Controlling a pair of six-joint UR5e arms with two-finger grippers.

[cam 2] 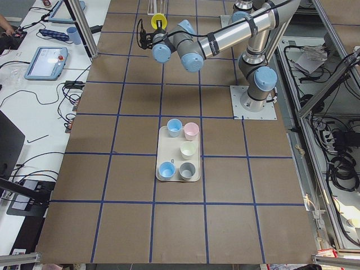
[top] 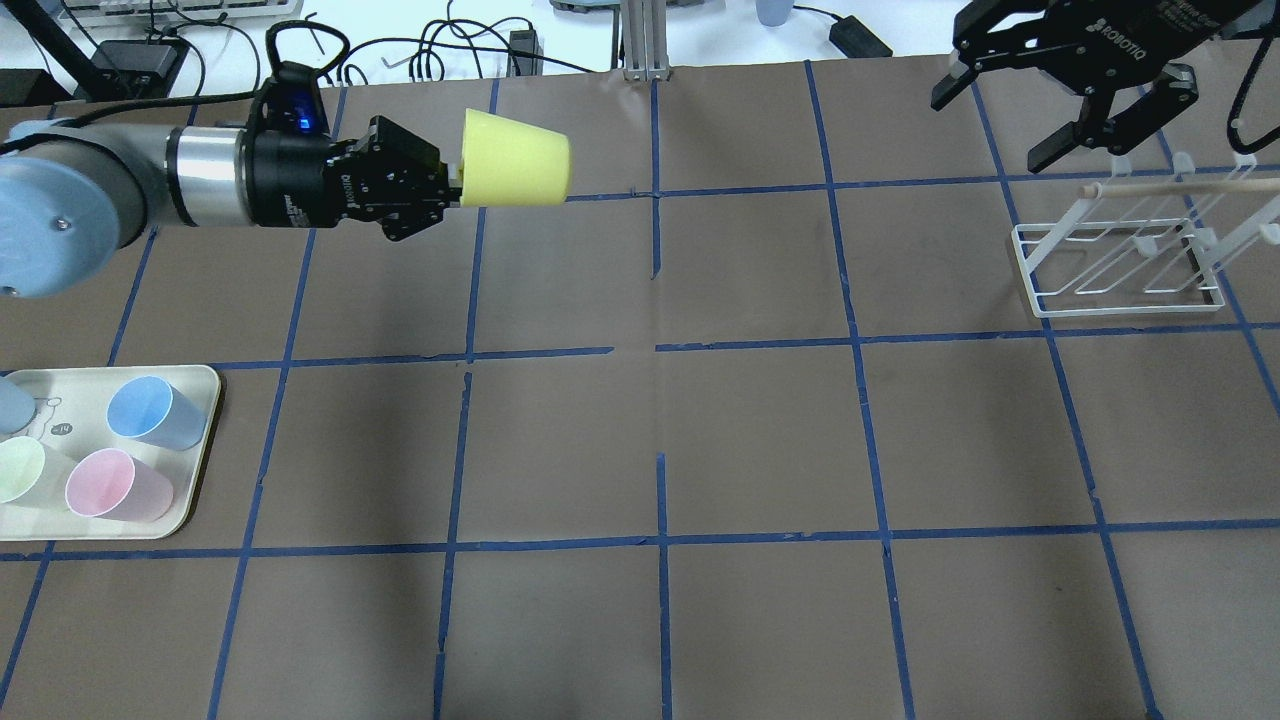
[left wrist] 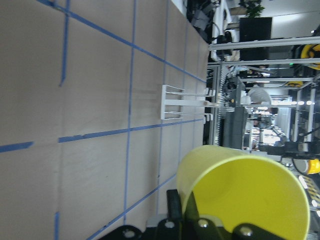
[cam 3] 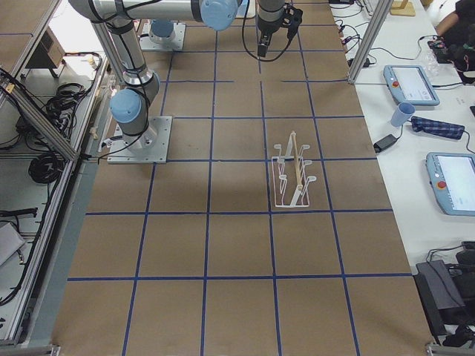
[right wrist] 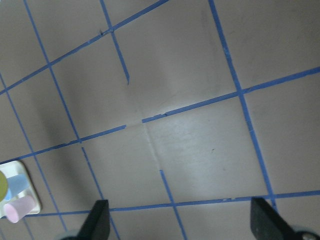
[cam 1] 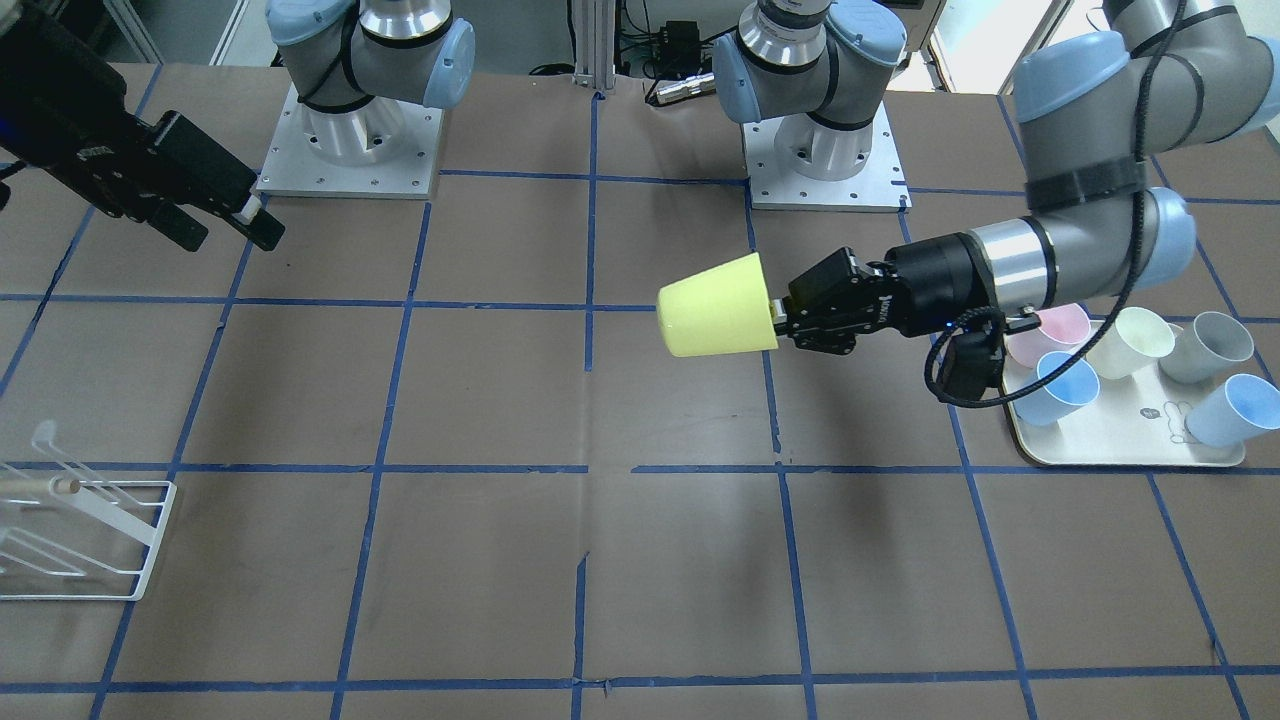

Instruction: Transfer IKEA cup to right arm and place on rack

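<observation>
Yellow IKEA cup (cam 1: 718, 305) (tapered, handleless) held sideways by left gripper (cam 1: 776, 316).

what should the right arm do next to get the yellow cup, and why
Probably swing the right gripper across toward the cup. Its jaws are open and empty, and it hangs near the rack, far from the cup. The left gripper holds the cup by the rim in mid-air, sideways, with the closed base pointing toward the right arm's side, so that end looks free to grasp.
</observation>
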